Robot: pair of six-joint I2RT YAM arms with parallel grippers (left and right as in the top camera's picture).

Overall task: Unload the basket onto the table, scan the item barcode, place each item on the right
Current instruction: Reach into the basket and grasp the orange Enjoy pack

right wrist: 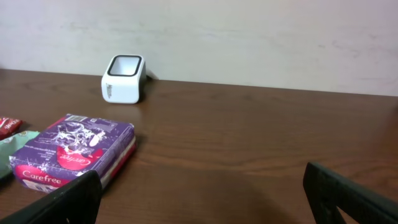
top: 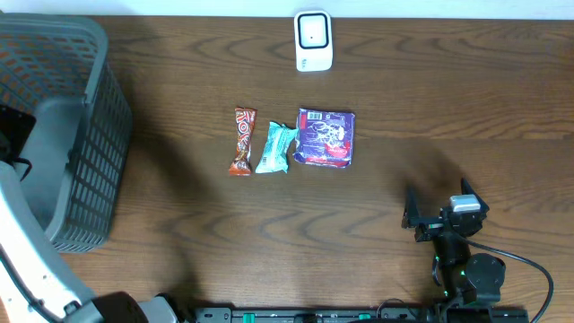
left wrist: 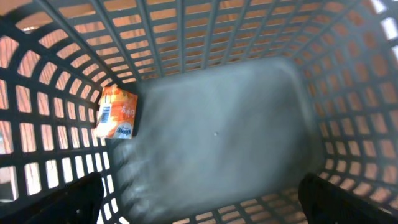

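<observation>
dark wood-grain table [top: 448, 108] meets a pale wall [right wrist: 249, 31], white barcode scanner [top: 313, 40] near it. left gripper [left wrist: 199, 202] spread wide over the grey basket [left wrist: 236, 137]; right gripper [right wrist: 199, 190] wide, empty.

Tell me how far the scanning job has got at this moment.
Done, apparently: one orange packet lies in the basket. In hand: nothing; the left claw hangs open over it, the right claw open and empty. To do: the brown bar, teal packet and purple pack lie by the scanner.
</observation>
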